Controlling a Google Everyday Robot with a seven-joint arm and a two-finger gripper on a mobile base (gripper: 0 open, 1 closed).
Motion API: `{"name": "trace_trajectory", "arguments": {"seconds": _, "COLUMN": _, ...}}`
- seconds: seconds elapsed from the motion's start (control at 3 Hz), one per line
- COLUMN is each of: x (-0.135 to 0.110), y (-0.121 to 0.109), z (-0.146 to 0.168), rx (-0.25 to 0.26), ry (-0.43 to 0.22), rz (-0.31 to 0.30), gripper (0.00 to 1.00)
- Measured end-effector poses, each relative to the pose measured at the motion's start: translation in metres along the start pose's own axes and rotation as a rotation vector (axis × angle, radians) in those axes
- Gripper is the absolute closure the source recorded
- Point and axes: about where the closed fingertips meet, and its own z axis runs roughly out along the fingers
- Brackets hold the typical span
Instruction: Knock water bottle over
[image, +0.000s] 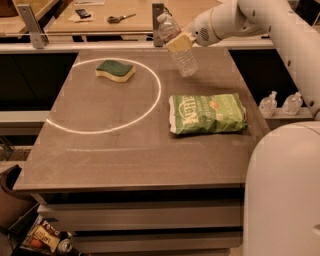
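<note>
The water bottle (181, 51), clear ribbed plastic with a white cap, is at the table's far edge and leans with its top to the left. My gripper (178, 42) reaches in from the right and its yellowish fingertips are against the bottle's upper part. A green and yellow sponge (115, 70) lies at the back left, inside a white circle marked on the table.
A green chip bag (207, 113) lies flat on the grey table (125, 150), right of centre. Two small pump bottles (280, 103) stand on a shelf beyond the table's right side. A wooden bench with scissors (120, 18) lies behind.
</note>
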Motion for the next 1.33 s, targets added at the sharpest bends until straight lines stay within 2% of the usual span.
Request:
{"name": "trace_trajectory", "arguments": {"seconds": 0.33, "x": 0.005, "y": 0.0, "z": -0.004, "rx": 0.028, "ry": 0.108, "rz": -0.02, "gripper": 1.0}}
{"name": "trace_trajectory", "arguments": {"seconds": 0.67, "x": 0.014, "y": 0.004, "z": 0.004, "rx": 0.028, "ry": 0.232, "rz": -0.053, "gripper": 1.0}}
{"name": "trace_trajectory", "arguments": {"seconds": 1.0, "x": 0.026, "y": 0.015, "z": 0.022, "rx": -0.018, "ry": 0.345, "rz": -0.084, "gripper": 1.0}}
{"name": "trace_trajectory", "arguments": {"seconds": 1.33, "x": 0.038, "y": 0.029, "z": 0.047, "rx": -0.1, "ry": 0.403, "rz": -0.11, "gripper": 1.0}}
